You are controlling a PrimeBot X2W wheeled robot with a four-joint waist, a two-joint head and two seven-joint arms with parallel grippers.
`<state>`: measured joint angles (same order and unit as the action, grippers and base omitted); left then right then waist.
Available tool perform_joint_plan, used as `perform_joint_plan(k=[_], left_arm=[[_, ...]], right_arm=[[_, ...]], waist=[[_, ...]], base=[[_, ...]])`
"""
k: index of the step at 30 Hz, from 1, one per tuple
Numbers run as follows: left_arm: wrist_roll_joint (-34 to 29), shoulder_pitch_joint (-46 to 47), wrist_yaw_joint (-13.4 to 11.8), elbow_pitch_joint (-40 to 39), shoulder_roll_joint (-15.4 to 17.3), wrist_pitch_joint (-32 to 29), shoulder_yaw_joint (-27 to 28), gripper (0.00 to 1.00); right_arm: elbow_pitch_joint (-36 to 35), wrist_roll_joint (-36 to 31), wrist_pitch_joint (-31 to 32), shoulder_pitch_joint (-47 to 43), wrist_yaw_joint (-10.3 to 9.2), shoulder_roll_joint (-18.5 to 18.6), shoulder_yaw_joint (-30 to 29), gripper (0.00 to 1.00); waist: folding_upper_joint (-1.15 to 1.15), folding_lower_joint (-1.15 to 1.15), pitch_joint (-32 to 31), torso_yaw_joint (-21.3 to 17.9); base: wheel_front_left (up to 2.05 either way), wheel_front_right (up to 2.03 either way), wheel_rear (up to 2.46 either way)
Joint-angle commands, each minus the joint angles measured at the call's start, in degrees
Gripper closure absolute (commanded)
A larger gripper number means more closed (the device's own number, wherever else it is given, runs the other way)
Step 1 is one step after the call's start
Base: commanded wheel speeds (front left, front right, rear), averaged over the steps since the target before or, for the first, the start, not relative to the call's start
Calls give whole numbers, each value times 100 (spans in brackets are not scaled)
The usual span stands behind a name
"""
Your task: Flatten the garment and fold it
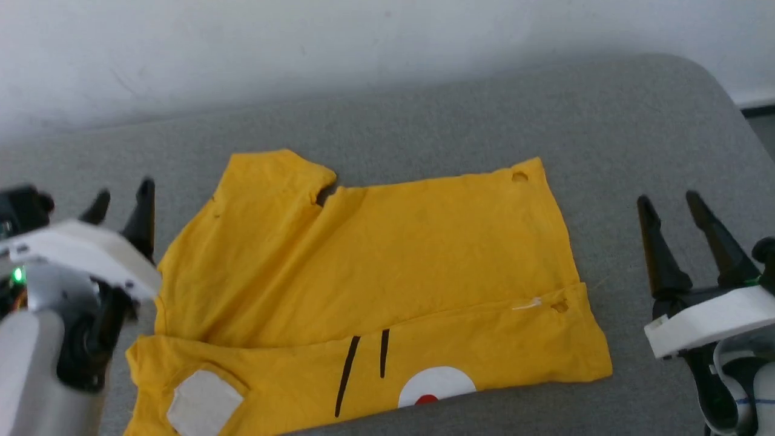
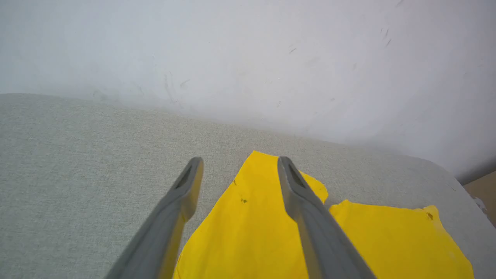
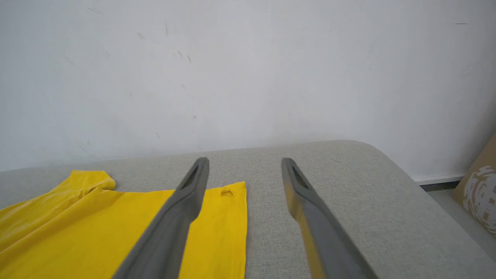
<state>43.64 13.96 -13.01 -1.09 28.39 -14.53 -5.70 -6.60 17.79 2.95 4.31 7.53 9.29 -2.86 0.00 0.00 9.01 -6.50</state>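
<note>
Both arms up, nothing carried. The left gripper (image 1: 125, 189) has its jaws spread wide and holds nothing. It hangs near the left edge of the grey padded top (image 1: 636, 121), just beside the left edge of the garment (image 1: 375, 254). In its wrist view one finger crosses over the yellow cloth and the other over bare grey. I cannot tell how high it sits above the cloth.

The right gripper (image 1: 667, 198) is spread just as wide and is also empty. It is over bare grey toward the right edge of the top, clear of the cloth's right side.

The garment lies flat in the middle of the top, closer to the near edge than to the far one, with its long side running left to right. A strip along the near side is folded up over the body, print side showing:
- two black stripes (image 1: 363, 363)
- a white circle (image 1: 439, 380) with a red dot (image 1: 427, 399)
- a white patch (image 1: 203, 402) near the left end

A short sleeve (image 1: 272, 175) juts toward the far left corner, slightly rumpled. There is a small hole (image 1: 519, 177) at the garment's far right corner, and a second hole (image 1: 560, 306) on the folded strip.

A scuffed white wall (image 1: 363, 48) runs behind the far edge. In the right wrist view, a cardboard box (image 3: 480, 193) stands on the floor past the right edge.
</note>
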Motion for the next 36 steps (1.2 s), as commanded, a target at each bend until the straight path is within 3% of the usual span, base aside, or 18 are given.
perform_joint_plan(k=[1,8,13,20,28,32,33,35,36], left_arm=[[-78,528,104,237,-19,14,-69,0],[-252,2412,530,1405,6,-399,-528,0],[-301,3173,865,2119,93,-977,-873,0],[-395,3898,1354,3153,219,-2397,-1574,0],[-682,4039,1516,3976,458,-3666,-2212,0],[-1069,4092,1504,4040,599,-3665,-2514,0],[-1133,4091,1509,4075,605,-3697,-2584,7],[-1191,4087,1499,4156,590,-3808,-2679,38],[-1190,4078,1489,4191,563,-3851,-2703,60]], right_arm=[[-140,-62,-38,157,-4,-61,-4,0],[-391,-261,-91,449,-4,-144,182,0],[-330,-276,-132,599,-4,-182,358,0],[-89,-238,-228,719,-4,-247,534,0],[129,-133,-320,834,-4,-281,707,0],[174,-48,-356,850,-4,-274,702,0],[180,-27,-360,854,-4,-270,706,0],[194,36,-352,876,-4,-265,730,0],[202,52,-356,895,-4,-258,749,0]], waist=[[0,0,529,-220],[0,0,1147,-541],[0,0,1342,-781],[0,0,1510,-1093],[0,0,1647,-1347],[0,0,1707,-1368],[0,0,1719,-1364],[0,0,1746,-1355],[0,0,1757,-1347]], base=[[0,0,0],[0,0,0],[0,0,0],[0,0,0],[0,0,0],[0,0,0],[0,0,0],[0,0,0],[0,0,0]])
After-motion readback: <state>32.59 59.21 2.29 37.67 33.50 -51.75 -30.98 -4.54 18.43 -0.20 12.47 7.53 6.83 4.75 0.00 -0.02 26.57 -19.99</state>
